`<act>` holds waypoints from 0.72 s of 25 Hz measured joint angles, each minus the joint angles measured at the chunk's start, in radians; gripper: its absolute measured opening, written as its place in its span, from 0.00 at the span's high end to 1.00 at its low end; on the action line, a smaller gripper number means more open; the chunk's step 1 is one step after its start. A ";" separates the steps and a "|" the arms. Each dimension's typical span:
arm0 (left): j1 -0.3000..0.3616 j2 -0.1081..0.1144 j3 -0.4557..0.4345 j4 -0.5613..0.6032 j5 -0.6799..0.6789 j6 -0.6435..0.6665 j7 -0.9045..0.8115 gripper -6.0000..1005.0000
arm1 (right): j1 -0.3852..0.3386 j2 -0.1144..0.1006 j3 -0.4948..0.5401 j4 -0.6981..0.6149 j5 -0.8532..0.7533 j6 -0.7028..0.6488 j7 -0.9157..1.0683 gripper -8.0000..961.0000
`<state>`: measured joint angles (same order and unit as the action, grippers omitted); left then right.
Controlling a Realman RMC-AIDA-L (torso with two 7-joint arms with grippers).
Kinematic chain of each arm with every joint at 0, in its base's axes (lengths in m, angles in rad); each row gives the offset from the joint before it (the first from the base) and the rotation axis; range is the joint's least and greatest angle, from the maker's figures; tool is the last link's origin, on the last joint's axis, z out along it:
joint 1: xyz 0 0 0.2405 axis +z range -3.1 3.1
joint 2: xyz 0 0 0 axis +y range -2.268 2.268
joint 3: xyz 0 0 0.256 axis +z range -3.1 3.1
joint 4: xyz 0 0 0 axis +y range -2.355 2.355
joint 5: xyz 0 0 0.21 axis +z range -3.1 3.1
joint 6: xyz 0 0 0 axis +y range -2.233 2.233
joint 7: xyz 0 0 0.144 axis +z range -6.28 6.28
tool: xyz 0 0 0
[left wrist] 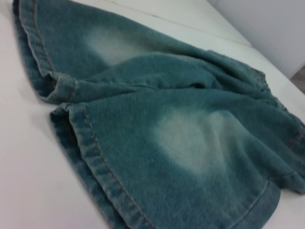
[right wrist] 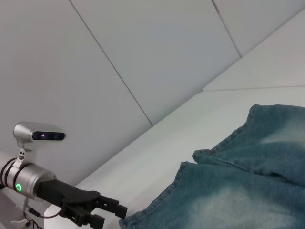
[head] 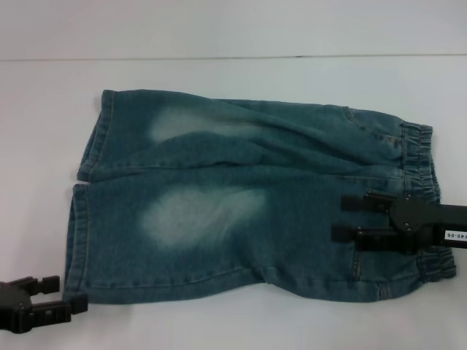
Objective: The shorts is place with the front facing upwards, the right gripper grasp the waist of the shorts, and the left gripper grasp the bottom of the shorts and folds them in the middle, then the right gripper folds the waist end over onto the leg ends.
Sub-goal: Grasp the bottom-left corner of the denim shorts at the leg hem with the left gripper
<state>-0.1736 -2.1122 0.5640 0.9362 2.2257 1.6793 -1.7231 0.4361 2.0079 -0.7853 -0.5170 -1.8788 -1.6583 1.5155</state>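
Observation:
Blue denim shorts (head: 241, 197) lie flat on the white table, front up, with the elastic waist (head: 422, 157) at the right and the two leg ends (head: 79, 226) at the left. My right gripper (head: 339, 218) hovers open over the near half of the shorts just inside the waist, fingers pointing left. My left gripper (head: 71, 290) is open at the near-left corner, beside the hem of the near leg. The left wrist view shows both leg hems (left wrist: 76, 119) close up, with no fingers in it. The right wrist view shows the left gripper (right wrist: 116, 211) by the hem corner (right wrist: 138, 219).
The white table (head: 219, 324) runs around the shorts, with a bare strip along the near edge and a wider one behind. A pale wall (head: 233, 25) stands beyond the table's back edge. The left arm's camera (right wrist: 40, 135) shows in the right wrist view.

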 joint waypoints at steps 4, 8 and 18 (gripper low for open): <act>-0.012 -0.003 0.000 0.000 0.030 -0.009 -0.003 0.09 | -0.004 0.000 0.000 0.000 0.000 0.000 0.000 0.01; -0.022 -0.007 0.001 0.002 0.041 -0.006 -0.003 0.09 | -0.005 0.000 0.000 0.000 -0.001 0.000 0.001 0.02; -0.031 -0.013 -0.001 0.003 0.047 0.011 -0.001 0.09 | -0.005 0.002 0.000 0.000 -0.002 0.001 0.002 0.01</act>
<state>-0.2048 -2.1251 0.5632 0.9389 2.2730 1.6901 -1.7242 0.4310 2.0095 -0.7854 -0.5170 -1.8807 -1.6572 1.5171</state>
